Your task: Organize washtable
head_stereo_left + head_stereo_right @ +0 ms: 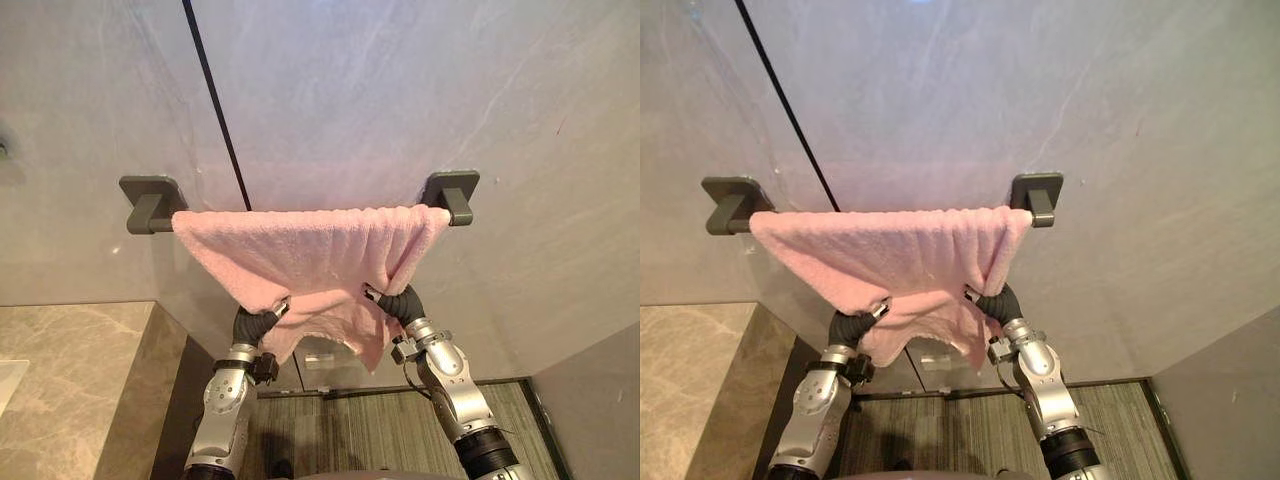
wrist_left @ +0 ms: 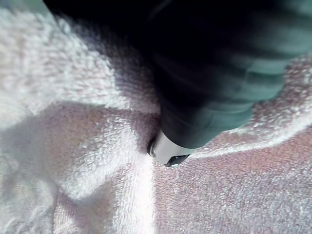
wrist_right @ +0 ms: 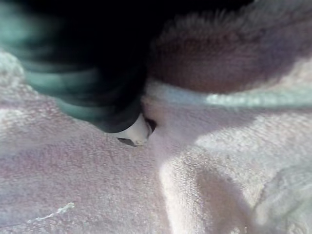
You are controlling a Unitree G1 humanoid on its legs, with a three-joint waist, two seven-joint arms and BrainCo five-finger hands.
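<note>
A pink towel [image 1: 300,250] hangs over a grey towel bar on the wall, between the left bracket [image 1: 150,203] and the right bracket [image 1: 452,192]. It sags into loose folds in the middle. My left hand [image 1: 255,322] reaches up into the towel's lower left edge. My right hand [image 1: 400,303] is pushed into the lower right edge, where the cloth bunches up toward the right bracket. In the left wrist view the dark cover of the left hand [image 2: 209,73] is buried in towel [image 2: 87,146]. The right hand [image 3: 87,73] is sunk into towel [image 3: 219,170] the same way.
A beige stone counter [image 1: 70,370] stands at the lower left, with a white basin edge [image 1: 8,380] at its far left. A black vertical seam [image 1: 215,100] runs down the grey wall. A striped floor mat [image 1: 350,430] lies below the towel.
</note>
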